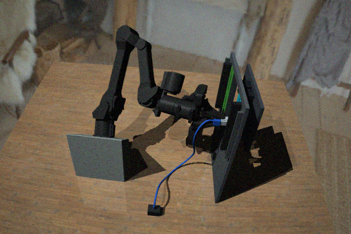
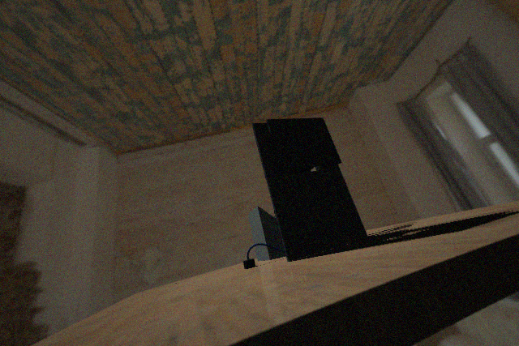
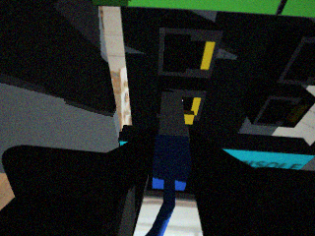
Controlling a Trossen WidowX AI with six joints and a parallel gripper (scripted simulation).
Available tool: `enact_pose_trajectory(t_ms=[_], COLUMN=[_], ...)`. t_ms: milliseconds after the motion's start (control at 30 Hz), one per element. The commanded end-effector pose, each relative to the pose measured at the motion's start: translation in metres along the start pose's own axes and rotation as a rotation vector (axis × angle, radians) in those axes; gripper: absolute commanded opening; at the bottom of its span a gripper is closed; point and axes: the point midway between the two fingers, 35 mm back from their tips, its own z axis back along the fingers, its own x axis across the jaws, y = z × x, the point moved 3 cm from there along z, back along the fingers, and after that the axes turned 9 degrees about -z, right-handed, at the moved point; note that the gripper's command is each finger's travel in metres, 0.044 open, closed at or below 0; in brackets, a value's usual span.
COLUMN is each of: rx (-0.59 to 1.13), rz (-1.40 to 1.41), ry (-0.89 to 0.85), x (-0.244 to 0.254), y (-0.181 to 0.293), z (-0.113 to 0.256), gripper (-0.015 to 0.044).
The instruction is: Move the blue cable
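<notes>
We count one robot arm, one gripper, one blue cable, one plug, one small black block, one grey box and one wooden table. In the wrist view we make out four port openings, one of them partly behind the plug, and one readable label; darkness keeps us from counting others.

The arm is matte black, with chunky joints and a cylindrical housing.
</notes>
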Motion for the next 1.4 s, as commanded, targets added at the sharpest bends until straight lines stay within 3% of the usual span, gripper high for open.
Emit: enact_pose_trajectory(t_ms=[0,1367], rx=[0.001,0.001], rz=[-0.003,-0.004], ry=[0.007,0.009], x=[-0.0014,-0.0007], y=[-0.0007,-0.0033], z=[-0.0018,-0.0096], gripper=[0.0000,0.0000])
